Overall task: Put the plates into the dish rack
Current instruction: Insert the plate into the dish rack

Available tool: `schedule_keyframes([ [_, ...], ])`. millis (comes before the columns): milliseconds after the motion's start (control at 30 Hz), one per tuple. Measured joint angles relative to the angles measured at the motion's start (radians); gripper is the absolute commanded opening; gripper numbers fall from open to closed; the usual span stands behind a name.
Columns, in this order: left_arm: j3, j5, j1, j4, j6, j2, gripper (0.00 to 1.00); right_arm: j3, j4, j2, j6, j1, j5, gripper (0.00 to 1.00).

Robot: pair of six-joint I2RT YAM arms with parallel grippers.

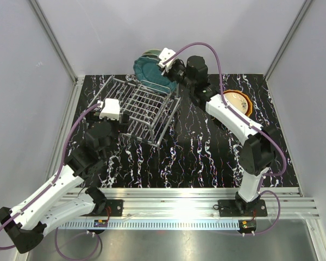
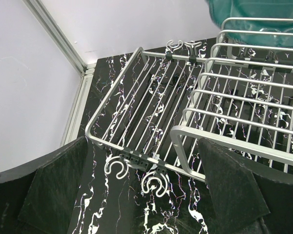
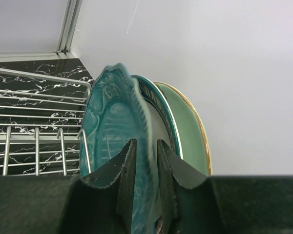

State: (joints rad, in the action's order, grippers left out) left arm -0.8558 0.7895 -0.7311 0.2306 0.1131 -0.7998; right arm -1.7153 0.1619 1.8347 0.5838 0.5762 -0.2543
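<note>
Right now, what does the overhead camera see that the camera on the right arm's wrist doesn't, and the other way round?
Only the overhead view: the whole dish rack, and a stack of plates lying to its right. Only the right wrist view: the right claw with a finger on each side of the dark teal plate's scalloped rim. Both: that plate upright at the rack's far end, and some of the rack's bars.

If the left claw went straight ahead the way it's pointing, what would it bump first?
Probably the back wall: the dish rack's low near edge sits below the open left gripper's path, though depth is hard to judge from here.
</note>
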Motion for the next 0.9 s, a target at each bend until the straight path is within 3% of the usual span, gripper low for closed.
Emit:
schedule_keyframes([
  [600,0.0,-0.001,0.0,0.0,0.0,-0.001,0.99,-0.039,0.031,0.002,-0.006,0.0,0.001,0.43],
  [900,0.0,0.0,0.0,0.0,0.003,-0.001,0.99,-0.042,0.025,-0.006,-0.037,0.0,-0.002,0.56],
])
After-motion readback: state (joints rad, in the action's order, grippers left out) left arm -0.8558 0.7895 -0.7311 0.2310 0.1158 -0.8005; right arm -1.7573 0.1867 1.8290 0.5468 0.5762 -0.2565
